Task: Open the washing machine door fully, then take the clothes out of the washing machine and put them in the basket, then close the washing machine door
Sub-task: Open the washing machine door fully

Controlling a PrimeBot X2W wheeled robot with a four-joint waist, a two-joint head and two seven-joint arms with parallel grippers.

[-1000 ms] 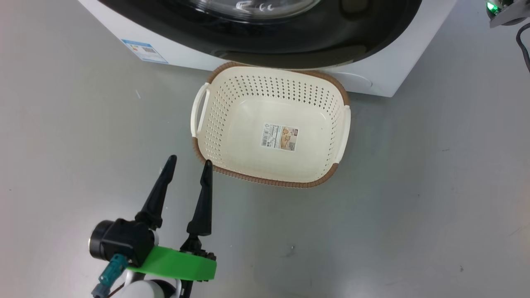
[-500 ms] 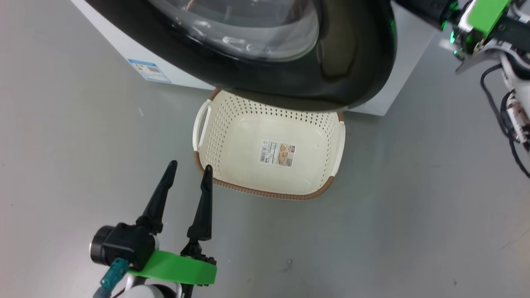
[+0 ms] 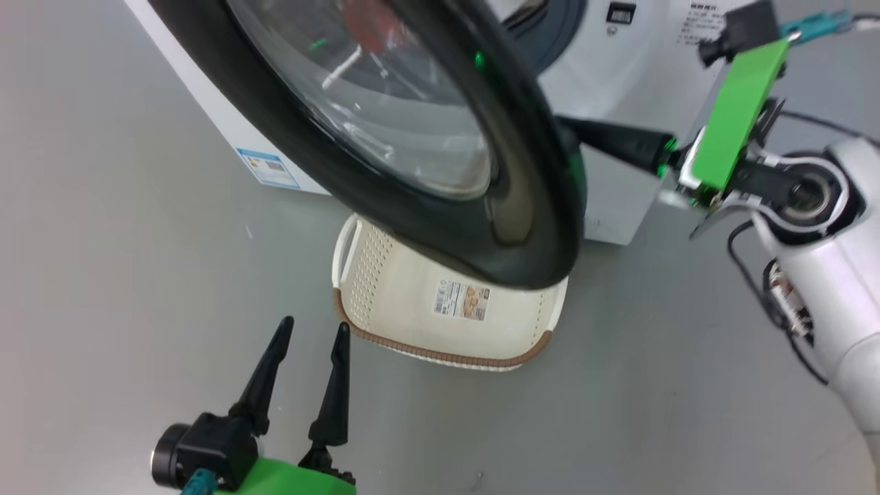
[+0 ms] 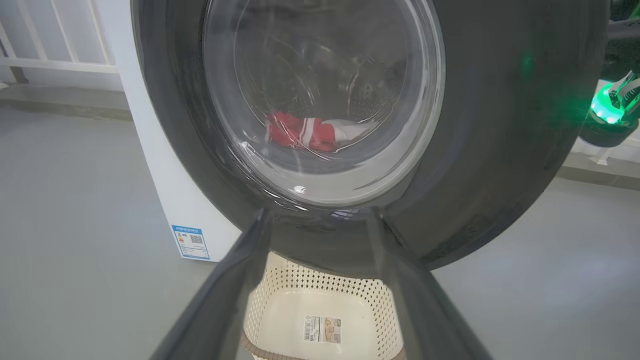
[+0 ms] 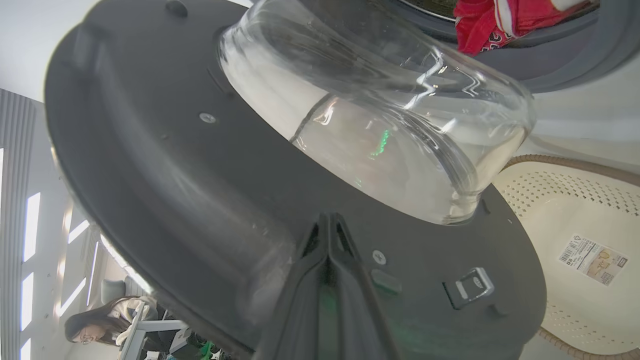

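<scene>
Black-rimmed washing machine door (image 3: 550, 206), red-and-white striped clothes (image 4: 310, 132), cream perforated basket (image 3: 405, 302) with brown rim.

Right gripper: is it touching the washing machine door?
Yes. The right wrist view shows the right gripper pressed against the washing machine door; the head view hides its tips.

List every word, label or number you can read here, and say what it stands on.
None reads clearly.
Blue label sticker on the big white boxy washing machine: too small.
Barcode sticker on the cream-white perforated plastic basket's bottom: blurred.
Small black print on the machine's front: too small.
</scene>
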